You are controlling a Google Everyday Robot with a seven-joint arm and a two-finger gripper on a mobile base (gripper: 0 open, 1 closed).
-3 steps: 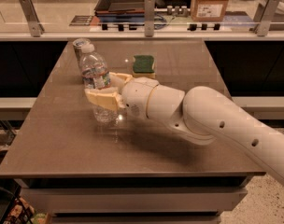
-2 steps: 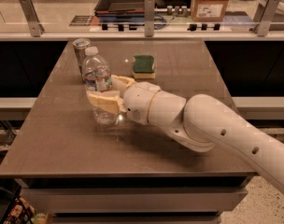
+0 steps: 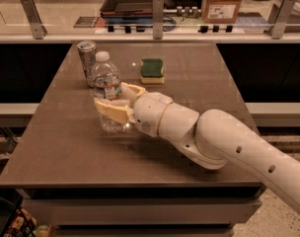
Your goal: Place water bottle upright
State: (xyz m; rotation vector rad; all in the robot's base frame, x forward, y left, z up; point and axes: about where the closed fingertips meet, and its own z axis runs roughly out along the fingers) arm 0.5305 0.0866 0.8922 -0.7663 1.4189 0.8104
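Note:
The water bottle (image 3: 104,80) is clear and ribbed, with a white cap and a label band. It stands nearly upright at the table's left middle, its base on or just above the top. My gripper (image 3: 116,100) reaches in from the right and is shut on the bottle's lower body. One tan finger (image 3: 112,111) lies across the front of the bottle and the other finger (image 3: 133,90) is behind it. The white arm (image 3: 224,142) runs off to the lower right.
A slim silver can (image 3: 86,59) stands just behind and left of the bottle, very close to it. A green and yellow sponge (image 3: 152,70) lies at the back middle of the brown table (image 3: 66,147). A railing with metal posts (image 3: 158,17) runs behind the table.
The bottle leaned left towards the can before and now stands nearly upright in my gripper. The gripper and forearm have shifted only slightly.

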